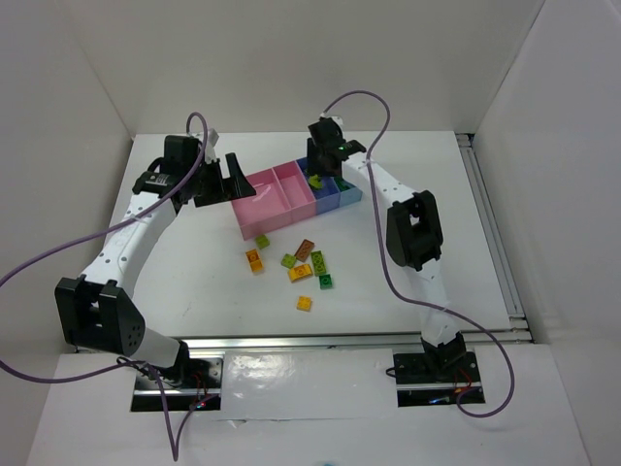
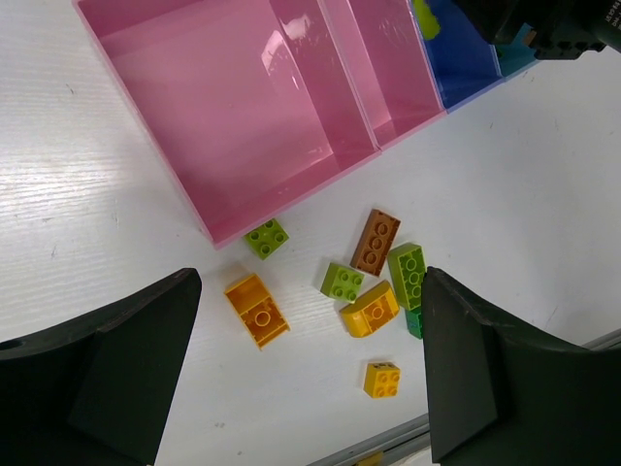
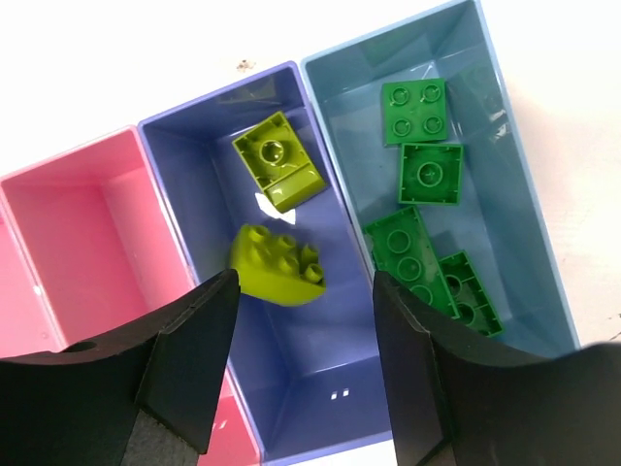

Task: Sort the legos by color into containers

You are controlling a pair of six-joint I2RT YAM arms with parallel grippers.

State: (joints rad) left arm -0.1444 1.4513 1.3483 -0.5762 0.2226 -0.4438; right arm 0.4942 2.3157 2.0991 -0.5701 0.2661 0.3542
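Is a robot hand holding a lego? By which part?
Nothing is held. The right gripper is open above the darker blue bin, a lime lego loose between its fingers; the left gripper is open, empty.

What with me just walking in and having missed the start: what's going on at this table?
Two arms are sorting by colour. The right gripper is open over the darker blue bin, with a lime brick loose below it and another lime brick lying in that bin. The light blue bin holds dark green bricks. The left gripper hangs open at the left edge of the large pink bin, with loose bricks on the table beside the pink bins, which look empty.
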